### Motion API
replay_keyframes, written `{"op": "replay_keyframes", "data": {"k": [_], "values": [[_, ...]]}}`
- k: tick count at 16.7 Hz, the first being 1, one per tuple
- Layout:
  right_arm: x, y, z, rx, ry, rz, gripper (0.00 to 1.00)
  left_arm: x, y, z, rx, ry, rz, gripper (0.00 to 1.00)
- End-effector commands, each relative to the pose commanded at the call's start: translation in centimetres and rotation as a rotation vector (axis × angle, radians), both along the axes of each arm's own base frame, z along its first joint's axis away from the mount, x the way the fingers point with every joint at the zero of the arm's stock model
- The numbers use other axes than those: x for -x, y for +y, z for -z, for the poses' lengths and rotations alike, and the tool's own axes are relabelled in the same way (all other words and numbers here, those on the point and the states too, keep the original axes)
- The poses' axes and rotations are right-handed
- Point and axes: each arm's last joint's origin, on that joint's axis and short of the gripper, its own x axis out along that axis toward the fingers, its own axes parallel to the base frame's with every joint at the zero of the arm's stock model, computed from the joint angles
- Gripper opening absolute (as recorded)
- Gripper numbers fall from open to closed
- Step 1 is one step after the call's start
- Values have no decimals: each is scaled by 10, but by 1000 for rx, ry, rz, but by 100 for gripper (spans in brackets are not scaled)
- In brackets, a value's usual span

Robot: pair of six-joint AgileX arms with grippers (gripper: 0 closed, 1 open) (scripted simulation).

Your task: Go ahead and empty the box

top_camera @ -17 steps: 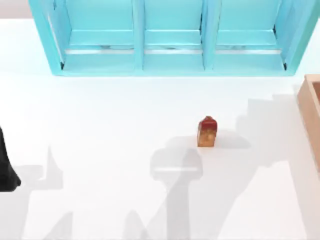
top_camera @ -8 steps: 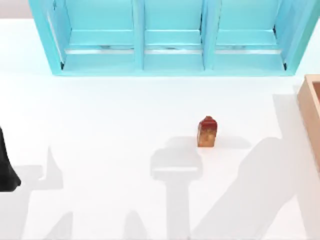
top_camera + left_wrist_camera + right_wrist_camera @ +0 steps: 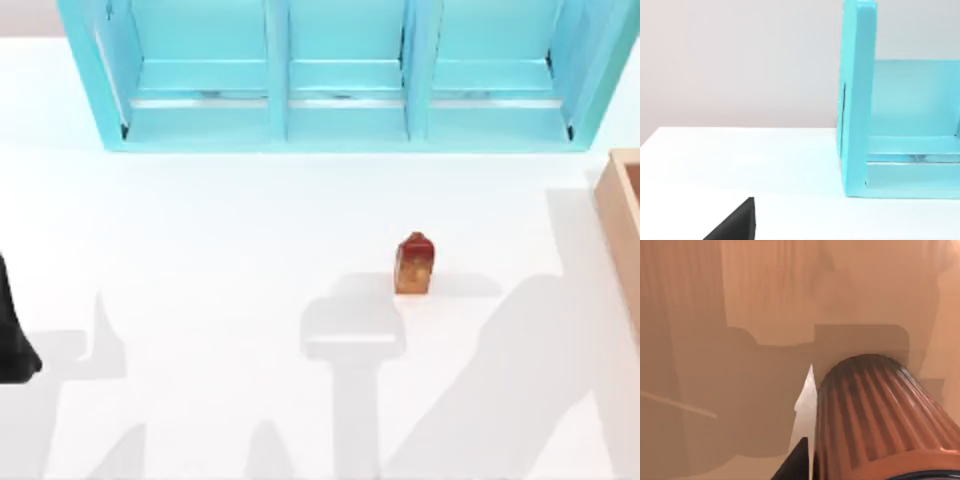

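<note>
At the bench's right edge sits the tan box (image 3: 622,225), only partly in view. Right wrist view looks down inside it, w/ a ribbed orange cylinder (image 3: 875,415) close against the right claw; can't tell if it's gripped. Left arm (image 3: 12,335) parked at far left edge. Small red-orange carton (image 3: 414,264) stands upright mid-bench, cyan cabinet (image 3: 345,75) at the back.

No lettering, label, brand mark or number can be read on any surface. The small red-orange carton (image 3: 414,264) standing on the white worktop (image 3: 220,260) carries only a blurred mottled print. The big cyan three-compartment cabinet (image 3: 340,75), the light tan wooden open-topped box (image 3: 622,215) and the ribbed brown-orange cylinder (image 3: 875,410) are plain.
</note>
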Motion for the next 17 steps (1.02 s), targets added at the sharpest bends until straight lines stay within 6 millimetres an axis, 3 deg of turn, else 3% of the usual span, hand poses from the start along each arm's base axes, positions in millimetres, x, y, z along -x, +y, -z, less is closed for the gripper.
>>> {"op": "replay_keyframes", "data": {"k": [6,17], "values": [[0,0,0,0,0,0,2,0,0,0,0,0,0,100],[-1,3,-3,-4,3,-4,0,0,0,0,0,0,0,100]]}}
